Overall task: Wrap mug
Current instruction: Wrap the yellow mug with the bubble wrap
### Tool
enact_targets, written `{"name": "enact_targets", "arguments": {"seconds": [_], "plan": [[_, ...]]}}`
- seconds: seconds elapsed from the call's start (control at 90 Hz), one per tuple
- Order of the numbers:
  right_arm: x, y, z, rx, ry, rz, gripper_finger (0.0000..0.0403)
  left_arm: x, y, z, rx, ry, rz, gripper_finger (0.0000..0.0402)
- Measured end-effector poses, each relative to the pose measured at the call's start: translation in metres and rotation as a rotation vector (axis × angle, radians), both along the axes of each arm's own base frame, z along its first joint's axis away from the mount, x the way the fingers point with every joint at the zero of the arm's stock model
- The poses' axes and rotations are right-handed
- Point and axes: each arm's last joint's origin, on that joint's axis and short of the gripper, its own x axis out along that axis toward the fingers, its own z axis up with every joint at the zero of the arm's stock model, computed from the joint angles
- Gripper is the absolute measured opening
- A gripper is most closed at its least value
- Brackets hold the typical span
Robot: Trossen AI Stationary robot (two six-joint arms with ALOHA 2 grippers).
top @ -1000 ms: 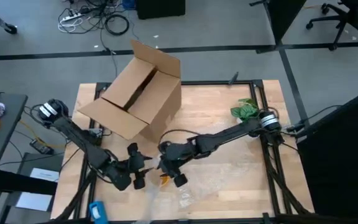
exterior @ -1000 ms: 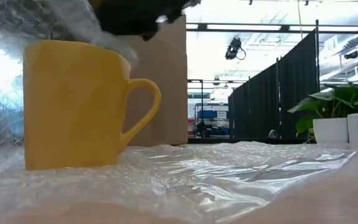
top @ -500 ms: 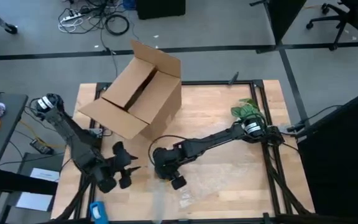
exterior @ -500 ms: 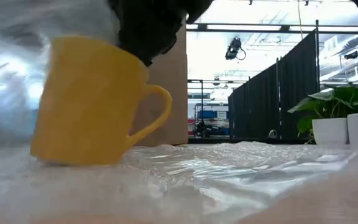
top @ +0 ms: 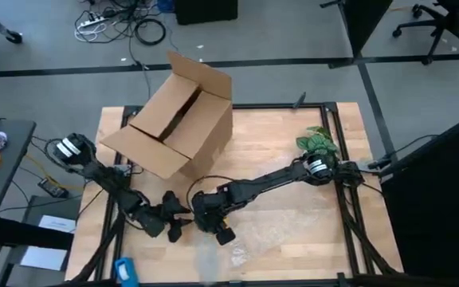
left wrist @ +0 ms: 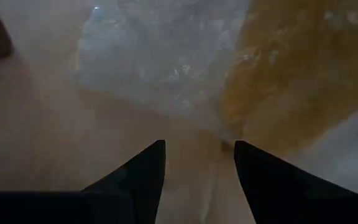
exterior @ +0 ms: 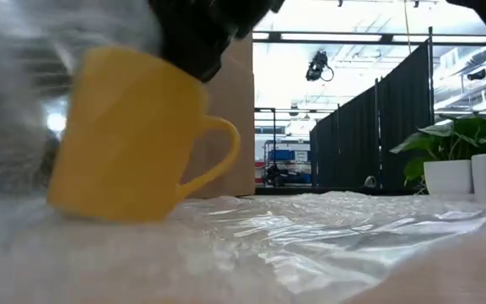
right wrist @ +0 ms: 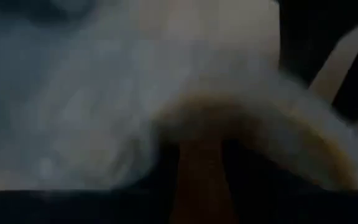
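The yellow mug (exterior: 129, 135) stands tilted on the clear bubble wrap (exterior: 310, 245), its handle toward the table's right. In the high view my right gripper (top: 211, 222) hides it. That gripper (exterior: 205, 38) comes down on the mug's top and is shut there. Wrap rises behind and to the left of the mug. My left gripper (top: 175, 223) is open just left of it, low over the table. Its fingers (left wrist: 197, 155) point at the wrapped mug (left wrist: 303, 74) and the wrap's edge (left wrist: 160, 56). My right gripper comes from above and is shut at the mug's top rim (exterior: 184, 72). A strip of orange wall (right wrist: 199, 168) shows between its fingers. I cannot tell whether wrap lies in the hold too. The mug leans, its top toward the table's right and its base on the wrap.
An open cardboard box (top: 178, 119) stands upright at the far left of the table. A potted plant (top: 315, 142) stands at the far right. The wrap (top: 285, 231) spreads over the near right part of the table.
My right gripper has gone a little toward the table's left edge. The mug has tipped from upright to leaning, its top toward the right. My left gripper drew back toward the left edge, then returned beside the mug.
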Motion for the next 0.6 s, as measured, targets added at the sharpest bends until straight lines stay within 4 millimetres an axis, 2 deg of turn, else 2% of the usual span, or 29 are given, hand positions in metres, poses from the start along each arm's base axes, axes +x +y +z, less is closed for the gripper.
{"name": "enact_targets", "arguments": {"seconds": [0.178,0.467,0.6], "plan": [[0.0,-0.003,0.001,-0.003,0.004,-0.011,0.0111,0.009,0.002,-0.003,0.024,-0.033,-0.005,0.0177],[-0.006,-0.01,0.023,0.004,-0.01,-0.037,0.0111,0.009,0.004,-0.005,0.044,-0.011,0.0,0.0177],[-0.01,-0.011,0.024,-0.005,0.027,-0.041,0.0111,0.007,0.005,-0.007,0.054,0.011,-0.005,0.0177]]}}
